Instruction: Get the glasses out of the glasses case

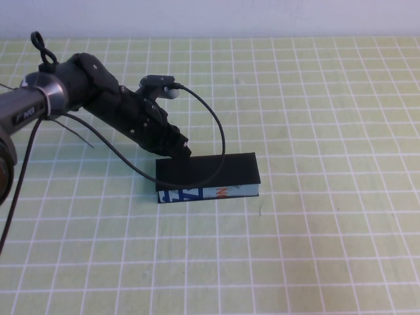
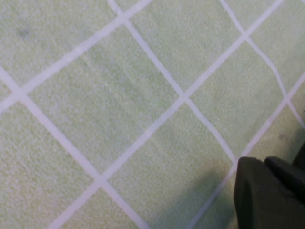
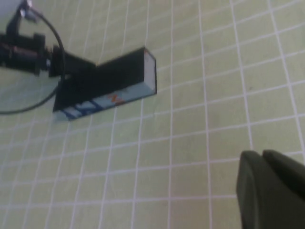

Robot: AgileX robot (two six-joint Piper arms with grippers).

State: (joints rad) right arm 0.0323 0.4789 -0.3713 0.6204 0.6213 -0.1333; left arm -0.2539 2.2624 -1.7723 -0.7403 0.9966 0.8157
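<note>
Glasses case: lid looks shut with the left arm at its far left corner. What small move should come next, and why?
Probably lift the lid. The glasses case lies closed on the mat, no glasses showing, and the left gripper sits at its far left edge. The right gripper hangs well away, only its two fingertips showing.

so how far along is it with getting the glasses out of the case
Barely started. The glasses case lies on the green gridded mat with its black lid down, so nothing is out and the glasses are not visible. In hand: the left hand is down at the case's far left corner. The right hand hangs apart over bare mat. Left to do: open the lid, lift the glasses out.
</note>
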